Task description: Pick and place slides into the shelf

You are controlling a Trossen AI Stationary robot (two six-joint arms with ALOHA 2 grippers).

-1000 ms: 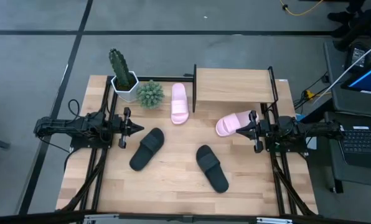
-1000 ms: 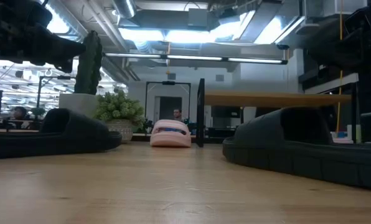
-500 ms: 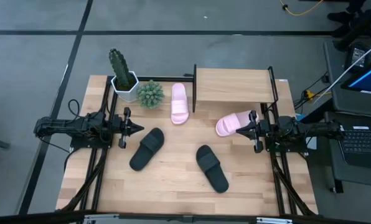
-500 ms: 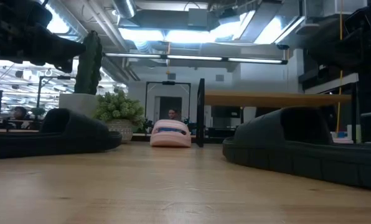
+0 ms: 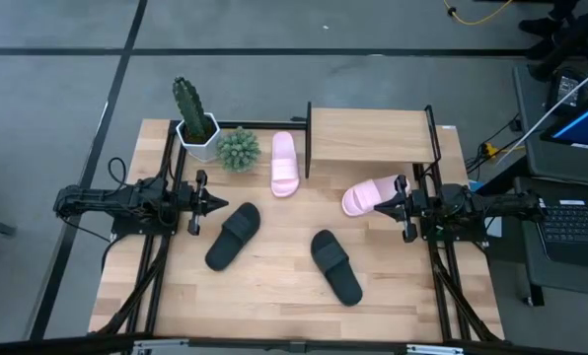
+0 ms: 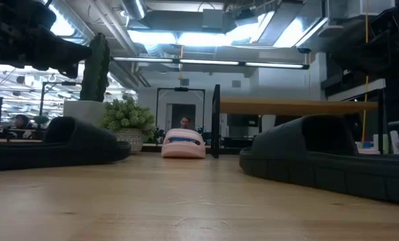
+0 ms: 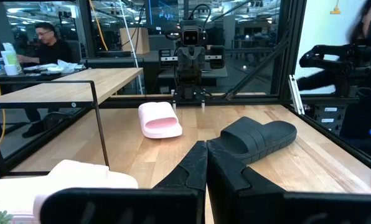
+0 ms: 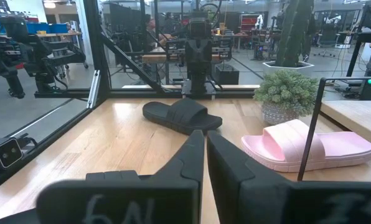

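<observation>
Four slides lie sole-down on the wooden table. One pale pink slide (image 5: pixel 285 164) lies just left of the shelf (image 5: pixel 373 136), and the other (image 5: pixel 368 196) lies in front of the shelf, under the tip of my right gripper (image 5: pixel 383 206). One black slide (image 5: pixel 234 236) lies at centre left, the other (image 5: pixel 335 266) at centre near. The shelf stands at the far right of the table with nothing on its board. My left gripper (image 5: pixel 220 205) hangs level at the table's left, shut, and my right gripper hangs level at the right, shut. Both stay above the table.
A cactus in a white pot (image 5: pixel 195 123) and a small green plant (image 5: pixel 238 148) stand at the far left, beside the pink slide. Black frame rails run along both table sides. A laptop (image 5: pixel 575 222) sits off the table's right edge. Bare wood lies between the slides.
</observation>
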